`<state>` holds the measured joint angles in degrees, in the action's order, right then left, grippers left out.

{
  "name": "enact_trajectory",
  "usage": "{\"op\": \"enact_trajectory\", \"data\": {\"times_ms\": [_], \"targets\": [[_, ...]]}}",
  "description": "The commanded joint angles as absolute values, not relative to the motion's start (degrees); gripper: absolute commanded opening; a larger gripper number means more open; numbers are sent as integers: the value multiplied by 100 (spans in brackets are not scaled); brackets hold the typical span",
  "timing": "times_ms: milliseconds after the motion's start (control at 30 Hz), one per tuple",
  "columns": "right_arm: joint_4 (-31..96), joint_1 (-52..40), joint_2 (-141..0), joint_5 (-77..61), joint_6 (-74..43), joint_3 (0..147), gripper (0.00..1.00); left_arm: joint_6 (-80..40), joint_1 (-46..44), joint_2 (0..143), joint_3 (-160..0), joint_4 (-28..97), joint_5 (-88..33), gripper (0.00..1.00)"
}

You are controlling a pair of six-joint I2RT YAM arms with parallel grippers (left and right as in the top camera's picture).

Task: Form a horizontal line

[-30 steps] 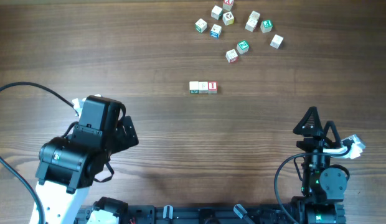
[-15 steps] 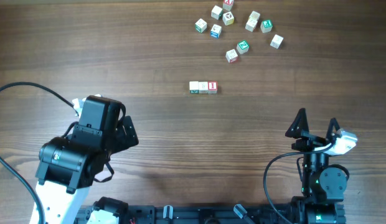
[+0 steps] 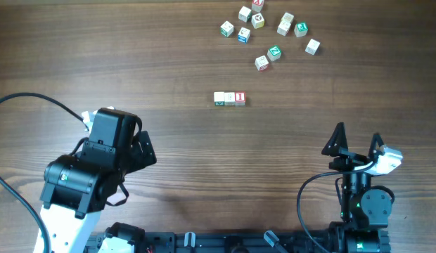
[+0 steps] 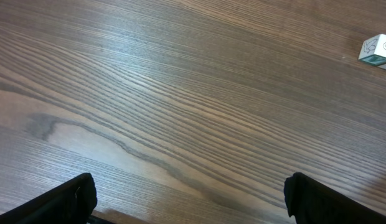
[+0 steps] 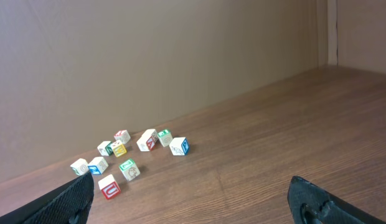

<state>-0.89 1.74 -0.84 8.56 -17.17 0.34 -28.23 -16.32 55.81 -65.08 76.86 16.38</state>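
Observation:
A short row of three lettered blocks (image 3: 229,98) lies side by side at the table's middle. Several loose blocks (image 3: 274,53) are scattered at the far right, and also show in the right wrist view (image 5: 129,168). My left gripper (image 3: 142,149) is open and empty at the near left, over bare wood (image 4: 190,199). One white and green block (image 4: 376,50) shows at that view's top right edge. My right gripper (image 3: 356,143) is open and empty at the near right, far short of the loose blocks (image 5: 190,199).
The wooden table (image 3: 169,56) fills the overhead view. A plain wall (image 5: 149,62) stands behind the far table edge. Black cables (image 3: 35,102) run from both arm bases near the front edge.
My right gripper's fingers have spread wider apart and the wrist has turned slightly. The left arm and the blocks have not moved.

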Motion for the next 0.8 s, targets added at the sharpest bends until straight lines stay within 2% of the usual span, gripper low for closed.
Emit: {"op": "enact_trajectory", "data": {"times_ms": [0,233,400,533,767], "targets": [[-113,222,-25,760,-1612,30,100,-2899,-1586,5557,-6484,7673,1623,100],[-113,222,-25,760,-1610,30,100,-2886,-1599,5610,-6482,7697,1632,100],[-113,222,-25,760,-1612,30,100,-2875,-1594,5050,-6460,7406,1968,100],[-113,222,-25,760,-1610,30,100,-2871,-1450,4209,-5988,6357,2563,99],[-113,222,-25,760,-1610,30,100,-1920,-777,2134,-4117,4523,2091,100]]}}
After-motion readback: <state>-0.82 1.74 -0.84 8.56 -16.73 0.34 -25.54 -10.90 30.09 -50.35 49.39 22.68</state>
